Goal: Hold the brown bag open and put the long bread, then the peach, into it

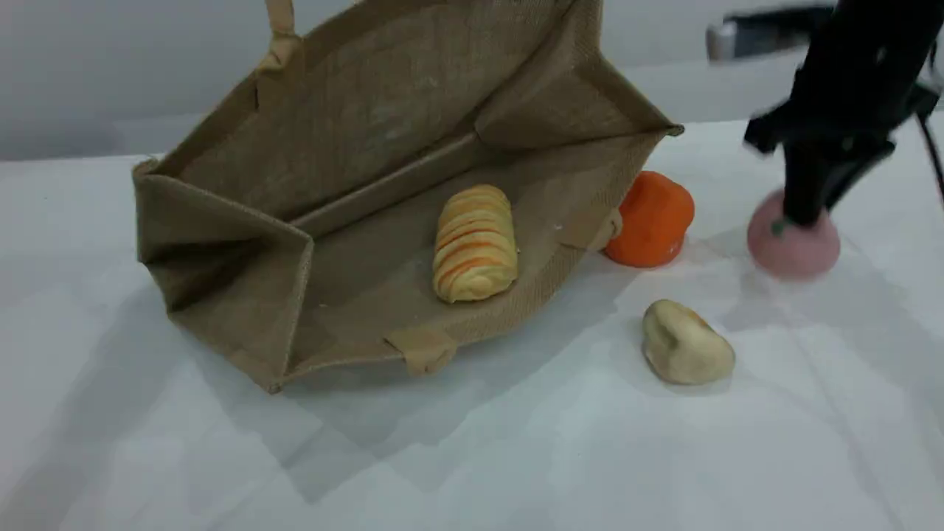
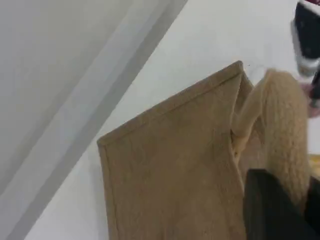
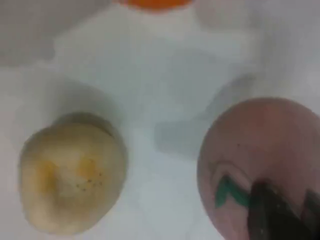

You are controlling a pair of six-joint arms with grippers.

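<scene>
The brown bag (image 1: 354, 147) lies on its side with its mouth open toward the camera. Its upper handle (image 1: 280, 22) is pulled straight up out of view. In the left wrist view my left gripper (image 2: 280, 200) is shut on that beige padded handle (image 2: 287, 135), above the bag's wall (image 2: 175, 165). The long bread (image 1: 474, 243) rests inside the bag on its lower wall. The pink peach (image 1: 800, 251) is held just above the table at the right. My right gripper (image 1: 800, 214) holds it by its top, shut on it beside the green leaf mark. Up close, the dark fingertip (image 3: 275, 215) presses into the peach (image 3: 255, 150).
An orange round fruit (image 1: 653, 219) stands against the bag's right edge, between the bag and the peach. A pale beige lumpy piece (image 1: 686, 343) lies in front of them, also seen in the right wrist view (image 3: 70, 177). The white table stretches out around them.
</scene>
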